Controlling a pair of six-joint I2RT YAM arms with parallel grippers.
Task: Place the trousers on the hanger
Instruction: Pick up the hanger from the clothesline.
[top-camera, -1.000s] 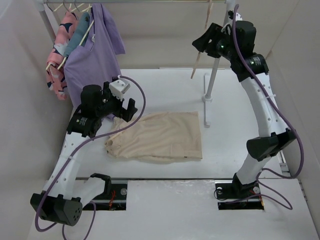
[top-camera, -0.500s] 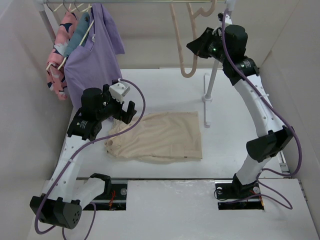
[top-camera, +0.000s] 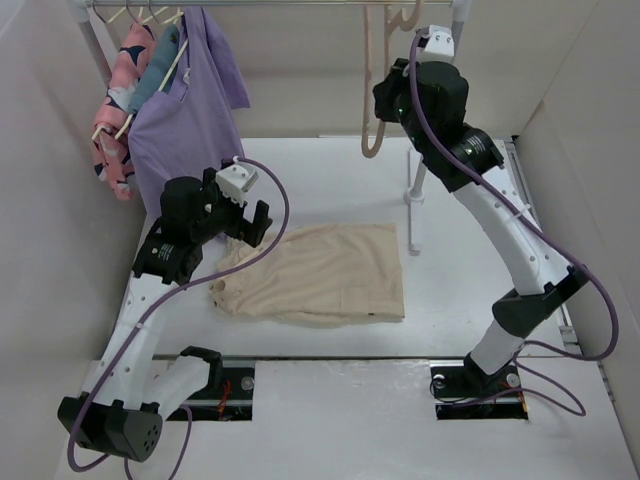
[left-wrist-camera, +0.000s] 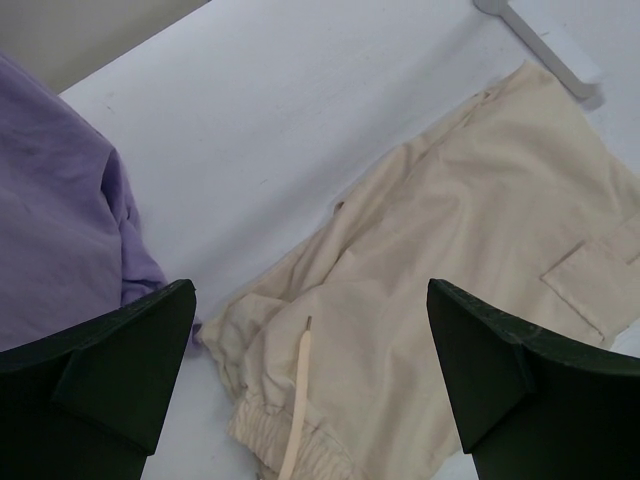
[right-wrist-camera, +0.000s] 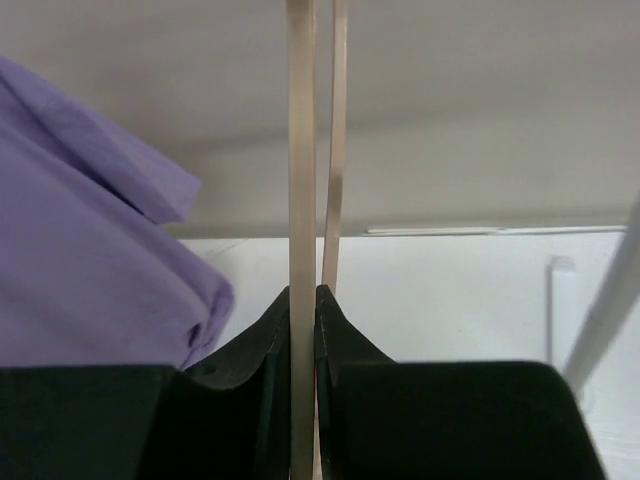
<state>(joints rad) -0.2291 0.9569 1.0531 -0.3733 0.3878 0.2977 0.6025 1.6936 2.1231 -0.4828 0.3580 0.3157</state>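
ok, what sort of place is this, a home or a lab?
Probably a lab test cell, not a home: a white table boxed in by plain panels, two robot arms bolted at its near edge, and a small clothes rail with shirts standing on it.

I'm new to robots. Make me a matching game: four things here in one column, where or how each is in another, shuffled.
1 trousers
2 hanger
3 purple shirt
4 left hand

A hung at the left end of the rail
B open, holding nothing
C lying on the table
D pinched in the right hand

Pairs: 1-C, 2-D, 3-A, 4-B
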